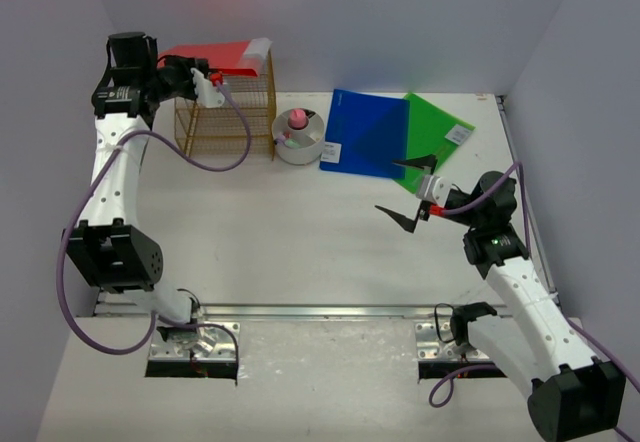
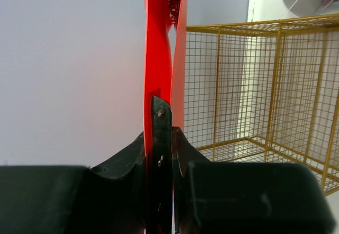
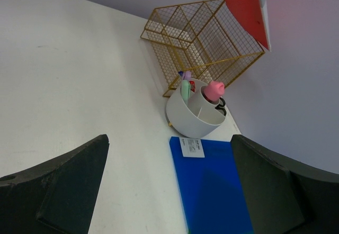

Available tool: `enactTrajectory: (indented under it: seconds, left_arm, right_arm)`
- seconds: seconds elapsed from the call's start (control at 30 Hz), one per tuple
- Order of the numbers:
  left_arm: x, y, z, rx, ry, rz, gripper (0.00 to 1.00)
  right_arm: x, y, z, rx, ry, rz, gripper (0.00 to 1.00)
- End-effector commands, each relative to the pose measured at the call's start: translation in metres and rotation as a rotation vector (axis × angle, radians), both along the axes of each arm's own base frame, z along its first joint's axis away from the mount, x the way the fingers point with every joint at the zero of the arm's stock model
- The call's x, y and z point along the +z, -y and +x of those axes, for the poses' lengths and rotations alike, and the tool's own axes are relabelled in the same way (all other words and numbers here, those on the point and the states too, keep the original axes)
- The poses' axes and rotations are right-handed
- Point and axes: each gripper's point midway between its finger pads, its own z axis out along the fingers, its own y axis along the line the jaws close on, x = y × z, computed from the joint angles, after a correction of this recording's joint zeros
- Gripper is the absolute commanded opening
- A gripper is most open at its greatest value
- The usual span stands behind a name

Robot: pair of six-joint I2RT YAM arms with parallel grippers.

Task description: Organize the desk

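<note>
Left gripper (image 1: 213, 80) pinches red folder (image 1: 215, 58) directly above gold wire rack (image 1: 226, 122), nearer arm. Right gripper (image 1: 412, 194) is spread, well apart from rack.

The top camera looks down on the desk (image 1: 300, 232) from the near side. All views share the wire rack (image 1: 225, 117), nearest in the left wrist view.

Desk (image 1: 280, 232): plain matte white. Red folder (image 1: 215, 57): solid bright red, pale strip along one edge. Wire rack (image 1: 230, 122): gold, fine square grid. Round holder (image 1: 310, 152): pale grey-white, pink piece (image 1: 297, 118) inside. Blue folder (image 1: 365, 134): deep blue, small white label (image 3: 192, 147). Green folder (image 1: 435, 127): bright green. Cables (image 1: 64, 282): purple.
</note>
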Motion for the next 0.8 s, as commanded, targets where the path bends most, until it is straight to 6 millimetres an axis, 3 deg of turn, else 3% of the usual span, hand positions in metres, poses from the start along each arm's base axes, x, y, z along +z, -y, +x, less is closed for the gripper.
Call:
enactTrajectory:
  seconds: [0.0,0.43,0.57,0.77]
  left_arm:
    - [0.034,0.008,-0.013,-0.015,0.07,-0.027,0.0]
    - [0.043,-0.005,-0.033,0.067,0.073,-0.061,0.0]
    - [0.035,-0.009,-0.023,0.084,0.061,-0.068,0.0]
    - [0.043,-0.004,-0.01,0.068,0.058,-0.114,0.0]
  right_arm:
    - [0.011,-0.002,-0.001,0.014,0.035,0.001,0.99]
    - [0.011,-0.001,-0.005,0.016,0.035,-0.005,0.99]
    - [0.011,-0.002,-0.006,0.02,0.029,-0.003,0.99]
    - [0.008,-0.001,-0.007,0.017,0.04,-0.018,0.99]
